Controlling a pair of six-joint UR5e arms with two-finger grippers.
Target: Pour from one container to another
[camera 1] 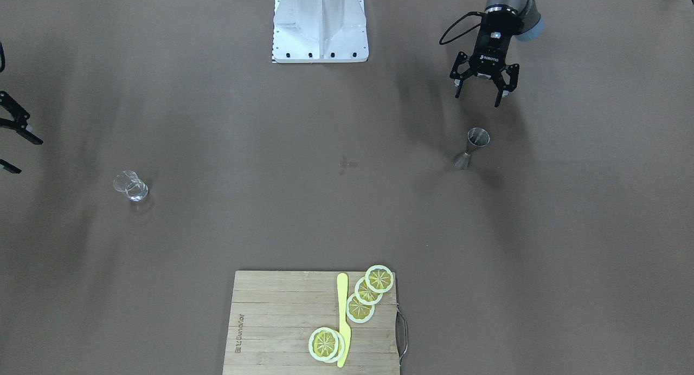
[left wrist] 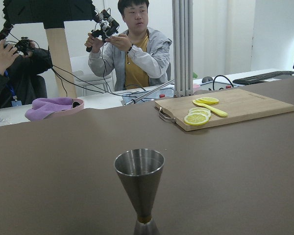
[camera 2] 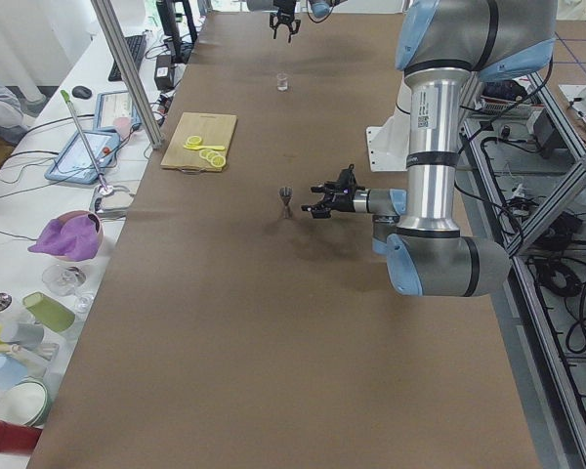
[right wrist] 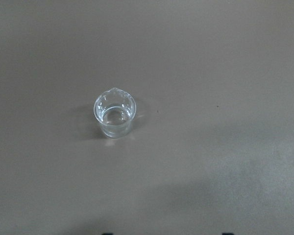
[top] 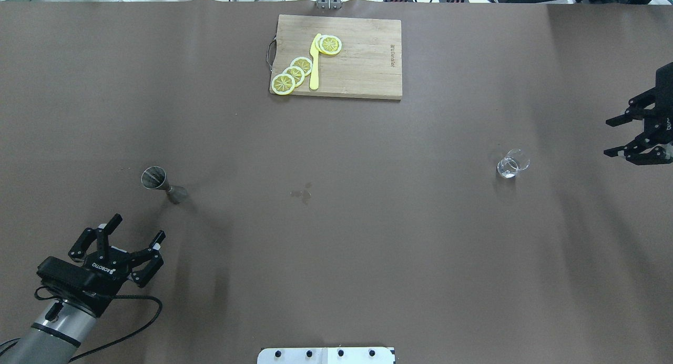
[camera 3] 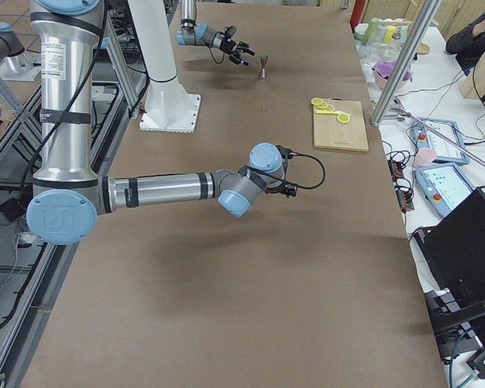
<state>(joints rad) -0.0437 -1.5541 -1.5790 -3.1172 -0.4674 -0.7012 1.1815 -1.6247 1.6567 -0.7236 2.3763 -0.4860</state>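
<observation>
A steel hourglass-shaped jigger (top: 162, 183) stands upright on the brown table, also seen close up in the left wrist view (left wrist: 139, 188) and in the front view (camera 1: 473, 147). My left gripper (top: 134, 231) is open, a short way in front of the jigger and apart from it (camera 1: 480, 97). A small clear glass beaker (top: 511, 163) with a spout stands on the right side (camera 1: 130, 186); the right wrist view looks down on it (right wrist: 114, 115). My right gripper (top: 609, 137) hovers open at the table's right edge, well clear of the beaker.
A wooden cutting board (top: 363, 69) at the table's far side carries several lemon slices (top: 293, 73) and a yellow knife (top: 314, 64). The robot base plate (camera 1: 320, 28) sits at the near middle. Operators sit beyond the far edge (left wrist: 130, 51).
</observation>
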